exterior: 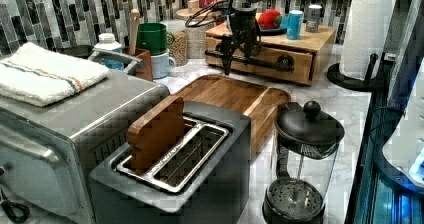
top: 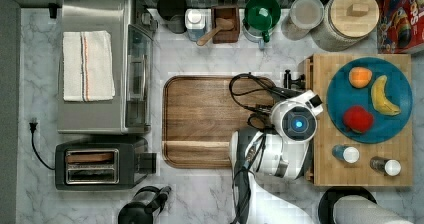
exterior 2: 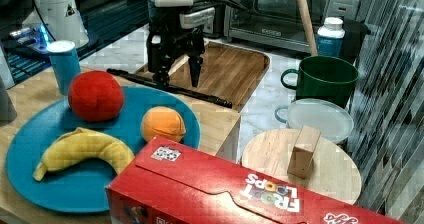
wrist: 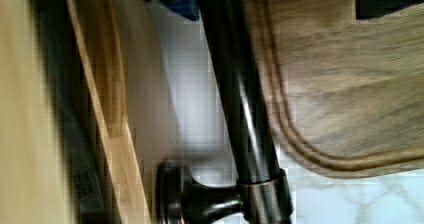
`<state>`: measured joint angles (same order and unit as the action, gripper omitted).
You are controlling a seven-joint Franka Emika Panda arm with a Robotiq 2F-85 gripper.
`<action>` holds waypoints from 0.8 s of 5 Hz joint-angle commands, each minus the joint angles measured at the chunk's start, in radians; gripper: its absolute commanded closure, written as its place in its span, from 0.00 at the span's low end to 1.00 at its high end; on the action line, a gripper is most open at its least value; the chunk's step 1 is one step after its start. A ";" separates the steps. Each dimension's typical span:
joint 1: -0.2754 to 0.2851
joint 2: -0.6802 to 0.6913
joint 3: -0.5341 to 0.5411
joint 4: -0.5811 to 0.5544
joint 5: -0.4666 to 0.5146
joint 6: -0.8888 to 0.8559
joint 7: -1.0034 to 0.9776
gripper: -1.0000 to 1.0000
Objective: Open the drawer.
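Drawer (exterior: pixel 260 56) handle (exterior 2: pixel 170 88) seemingly between spread gripper (exterior 2: pixel 177 76) fingers.

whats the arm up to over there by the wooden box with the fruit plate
The robot arm has brought its gripper down over the long black bar handle of the light wooden drawer, below the blue plate of fruit. Its fingers are open and straddle the bar, one on each side, not yet closed on it. In the left view the drawer front looks about flush with its box, so it seems barely opened, if at all. The brown tray lies just in front.
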<state>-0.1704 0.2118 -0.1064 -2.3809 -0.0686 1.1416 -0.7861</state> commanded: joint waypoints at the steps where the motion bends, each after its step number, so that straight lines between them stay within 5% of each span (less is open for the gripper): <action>1: 0.200 0.010 0.198 0.008 0.093 -0.023 0.111 0.00; 4: 0.309 0.057 0.205 0.068 0.016 -0.012 0.362 0.00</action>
<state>0.0344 0.2476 0.0334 -2.3770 -0.0688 1.1436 -0.5298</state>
